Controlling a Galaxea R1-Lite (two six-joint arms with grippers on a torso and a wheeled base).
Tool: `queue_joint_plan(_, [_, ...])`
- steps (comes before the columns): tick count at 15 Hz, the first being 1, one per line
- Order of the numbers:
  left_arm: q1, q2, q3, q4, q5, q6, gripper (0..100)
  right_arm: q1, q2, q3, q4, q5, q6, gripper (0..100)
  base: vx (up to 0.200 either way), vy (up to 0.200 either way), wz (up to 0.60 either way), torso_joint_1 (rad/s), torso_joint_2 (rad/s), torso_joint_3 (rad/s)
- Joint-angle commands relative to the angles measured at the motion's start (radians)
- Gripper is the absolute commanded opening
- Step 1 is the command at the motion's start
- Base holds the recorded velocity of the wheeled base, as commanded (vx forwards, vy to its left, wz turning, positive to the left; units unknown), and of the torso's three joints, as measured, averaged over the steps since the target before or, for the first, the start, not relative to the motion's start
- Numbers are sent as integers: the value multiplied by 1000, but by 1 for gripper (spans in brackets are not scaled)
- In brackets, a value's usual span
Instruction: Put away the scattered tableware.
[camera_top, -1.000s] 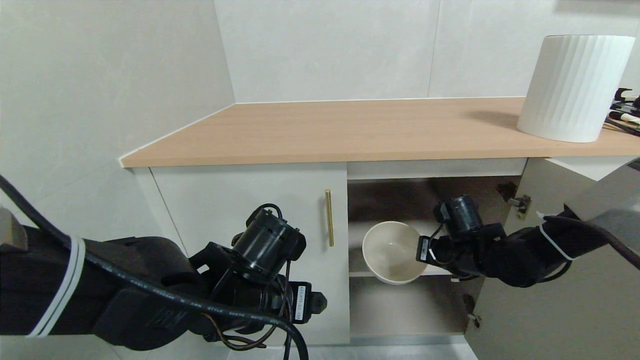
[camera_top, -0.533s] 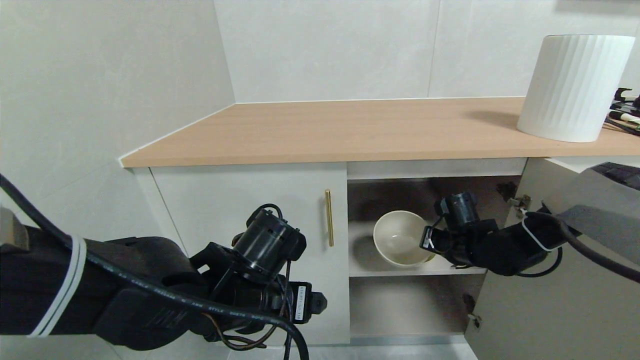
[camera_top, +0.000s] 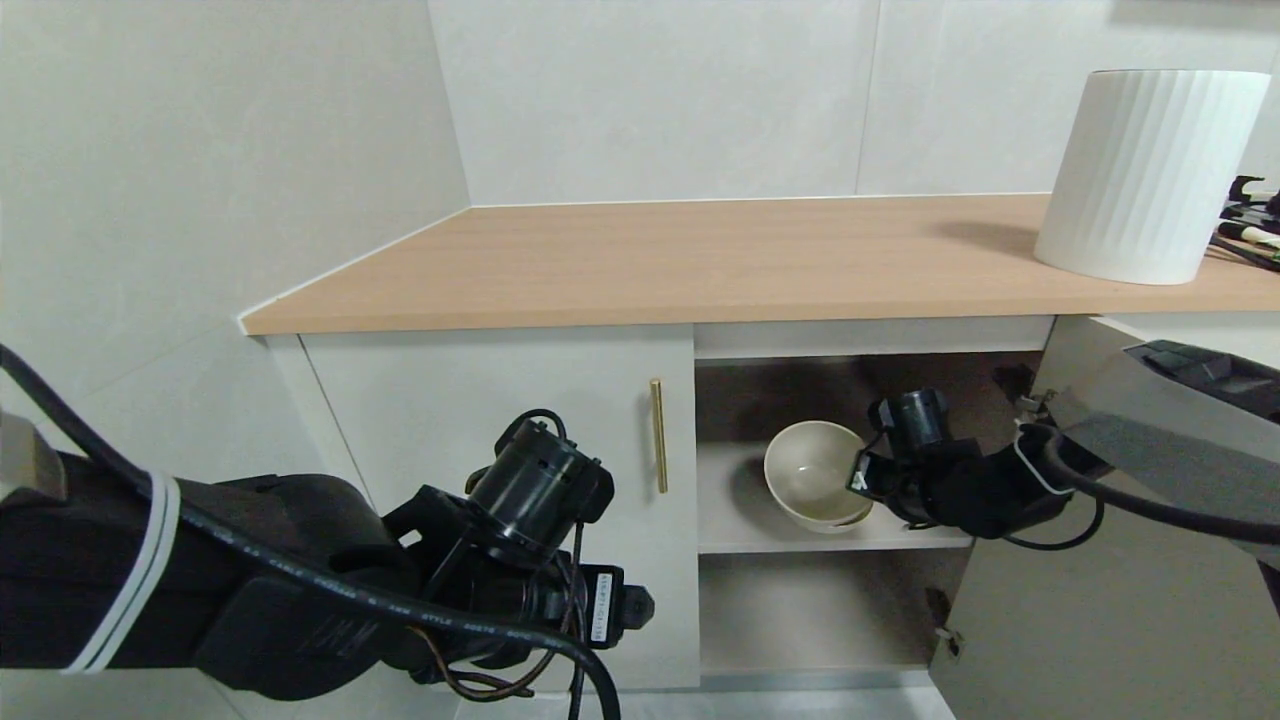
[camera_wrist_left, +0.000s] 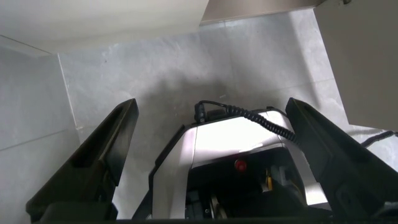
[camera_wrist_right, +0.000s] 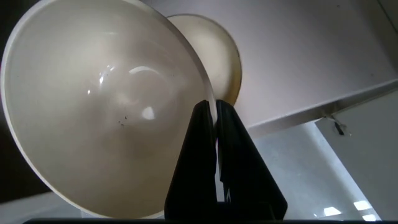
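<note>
Jaws of the left gripper (camera_wrist_left: 211, 109) stand wide apart, empty, nearest; farther in, the right gripper (camera_wrist_right: 216, 134) pinches the cream bowl's (camera_top: 808, 482) rim, tilted over the cabinet shelf (camera_top: 735, 528); released this tilted, it might roll out.

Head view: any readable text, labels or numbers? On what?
White sticker on the left arm: print too small to read.
Cable lettering on the left arm: too blurred to read.
Small label on the right arm: unreadable.
Bowl, ribbed container: no text.
</note>
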Motion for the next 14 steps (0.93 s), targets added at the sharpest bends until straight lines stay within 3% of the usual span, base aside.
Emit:
queue_joint_plan(1, [0,2,0,0,0,-1,100,-12,33,-22,-1,0,0,0,0,0,0,0,0,0])
queue_joint_plan(14, [0,10,0,-1,0,-1,100,-32,81,-82,6,-2,-3,0,0,0,0,0,0,0])
